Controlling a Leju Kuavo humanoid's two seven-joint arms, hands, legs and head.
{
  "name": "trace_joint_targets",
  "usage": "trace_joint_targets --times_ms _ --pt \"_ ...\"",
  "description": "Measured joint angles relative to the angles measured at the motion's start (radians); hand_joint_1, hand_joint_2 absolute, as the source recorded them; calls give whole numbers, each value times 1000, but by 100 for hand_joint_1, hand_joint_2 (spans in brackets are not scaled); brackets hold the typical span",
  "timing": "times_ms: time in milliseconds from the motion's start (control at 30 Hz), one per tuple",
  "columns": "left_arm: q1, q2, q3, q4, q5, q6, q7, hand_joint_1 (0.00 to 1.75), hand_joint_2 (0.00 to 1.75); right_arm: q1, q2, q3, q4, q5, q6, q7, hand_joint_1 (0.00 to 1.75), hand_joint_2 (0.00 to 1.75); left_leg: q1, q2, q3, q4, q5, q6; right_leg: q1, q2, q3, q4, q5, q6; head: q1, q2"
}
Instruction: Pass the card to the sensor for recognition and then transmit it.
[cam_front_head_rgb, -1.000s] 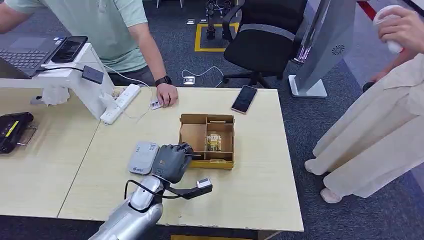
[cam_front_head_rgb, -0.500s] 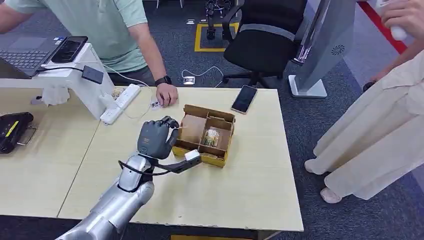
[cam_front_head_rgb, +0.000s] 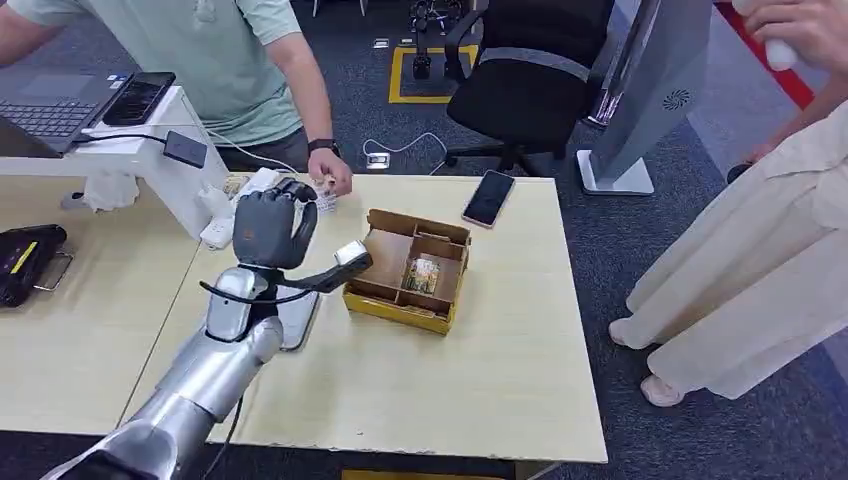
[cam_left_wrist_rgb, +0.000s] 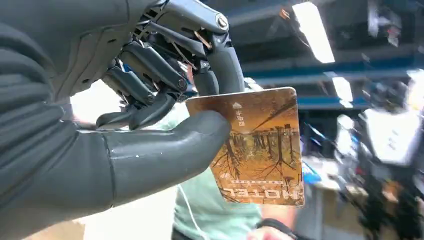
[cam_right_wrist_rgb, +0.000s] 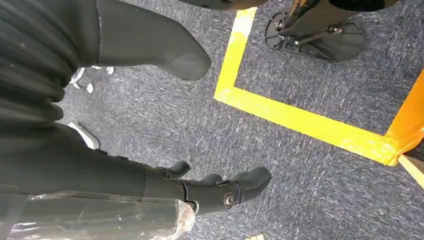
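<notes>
The left hand (cam_front_head_rgb: 268, 228) is raised above the tabletop (cam_front_head_rgb: 480, 370), to the left of the cardboard box (cam_front_head_rgb: 408, 270) and on the box's far side, close to the person's hand (cam_front_head_rgb: 331, 186) at the tabletop's far edge. In the left wrist view the left hand (cam_left_wrist_rgb: 125, 115) pinches the card (cam_left_wrist_rgb: 260, 150), thumb pressed on one face and the fingers (cam_left_wrist_rgb: 220, 65) curled behind the other; the card is brown-orange with a tree-and-skyline print and the word HOTEL along one edge, and most of it sticks out free beyond the thumb. The cardboard box sits tilted on the tabletop, divided into compartments, with a small printed item in one of the middle ones. A grey sensor pad (cam_front_head_rgb: 298, 320) lies flat on the tabletop left of the box, partly hidden under the left forearm. A black phone (cam_front_head_rgb: 488, 198) lies beyond the box near the far edge. The right hand (cam_right_wrist_rgb: 220, 192) hangs over blue-grey carpet with yellow tape (cam_right_wrist_rgb: 300, 122), fingers apart and holding nothing.
</notes>
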Motion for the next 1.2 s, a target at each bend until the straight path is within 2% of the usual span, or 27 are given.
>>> trace_joint_targets --times_ms 200,333,567,733,1033,1200 --pt "-11 -2 43 0 -41 25 16 175 175 0 0 2 0 1 0 4 0 175 0 0 0 0 0 0 0 0 0 0 0 0 0 0" --pt "-15 -21 105 0 -74 25 -16 175 175 0 0 3 1 2 -2 4 0 175 0 0 0 0 0 0 0 0 0 0 0 0 0 0" --pt "-55 -44 220 1 -29 25 -56 175 175 5 0 4 3 2 -12 10 0 175 0 0 0 0 0 0 0 0 0 0 0 0 0 0" --pt "-56 -55 246 1 -25 27 -57 175 175 5 0 5 3 3 -13 10 0 175 0 0 0 0 0 0 0 0 0 0 0 0 0 0" --pt "-53 -91 309 2 -80 27 -74 175 175 6 0 6 4 3 -13 21 0 175 0 0 0 0 0 0 0 0 0 0 0 0 0 0" --pt "-45 -98 312 10 -93 27 -35 175 175 6 0 6 7 9 -13 20 0 175 0 0 0 0 0 0 0 0 0 0 0 0 0 0"
